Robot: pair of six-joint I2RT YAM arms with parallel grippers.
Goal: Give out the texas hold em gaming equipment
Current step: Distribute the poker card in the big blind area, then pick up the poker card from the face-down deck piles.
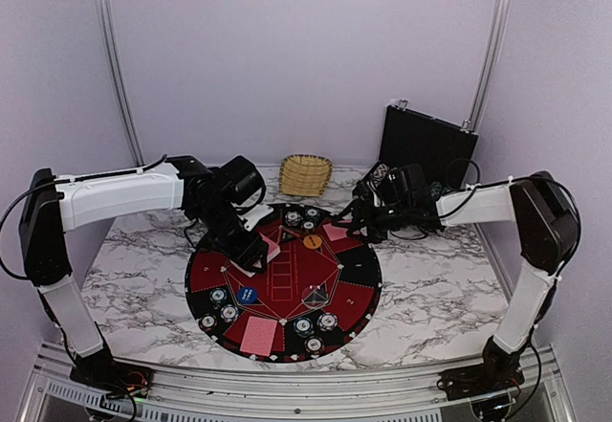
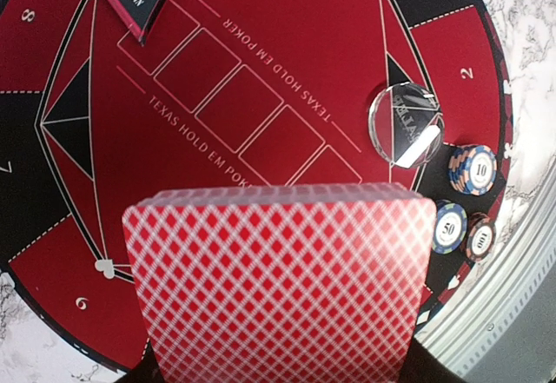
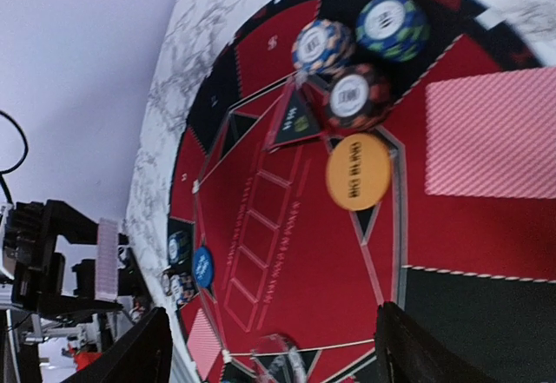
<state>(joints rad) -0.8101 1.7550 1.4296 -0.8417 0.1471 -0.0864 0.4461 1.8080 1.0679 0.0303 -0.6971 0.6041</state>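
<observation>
Marble-patterned table (image 1: 430,278) under pale walls, and a round black-and-red mat (image 1: 287,274) is spread across its middle. Over the mat's left side, the left gripper (image 1: 256,253) is seen clamped on a deck of red-backed playing cards (image 2: 278,279). In the left wrist view the deck fills the lower frame, held above the mat's printed row of card boxes. Beyond it, three poker chip stacks (image 2: 473,168) are grouped at the mat's rim, near a clear round disc (image 2: 406,125). Across the mat, the right gripper (image 3: 271,331) is spread wide, and nothing is caught between its fingers (image 3: 148,353). Ahead of them an orange button disc (image 3: 358,172) is laid flat on the mat. Three more chips (image 3: 356,95) are clustered just beside it, and a single face-down card (image 3: 491,135) is set nearby. A blue button disc (image 1: 248,296) is placed on the mat's near-left part. Behind the mat, a wicker basket (image 1: 306,173) is parked, and a black case (image 1: 426,144) is propped upright at the back right.
</observation>
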